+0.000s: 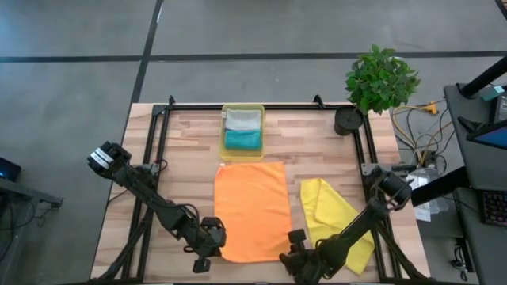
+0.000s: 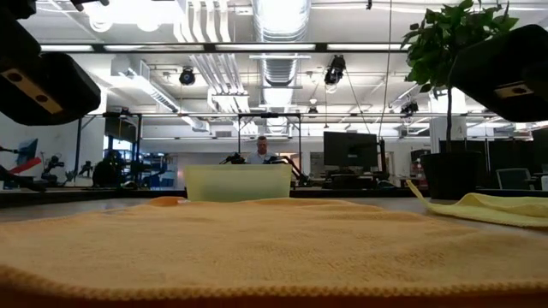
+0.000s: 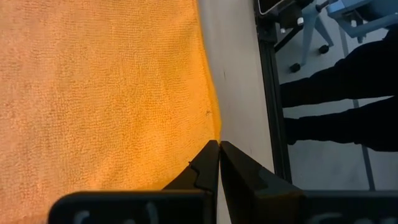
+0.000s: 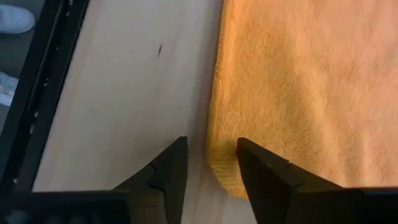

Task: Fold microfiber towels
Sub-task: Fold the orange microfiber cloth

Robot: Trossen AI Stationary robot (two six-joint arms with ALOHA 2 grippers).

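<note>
Pinching shut at the lower-left corner of the orange towel (image 1: 252, 207), left gripper (image 1: 207, 241) low centre-left, orange towel spread flat mid-frame, right gripper (image 1: 295, 252) jaws apart straddling its lower-right corner, yellow towel (image 1: 337, 220) crumpled right.

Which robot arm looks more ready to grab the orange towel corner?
Probably right: the right gripper is open astride the orange towel corner. The left gripper is shut at its corner.
</note>
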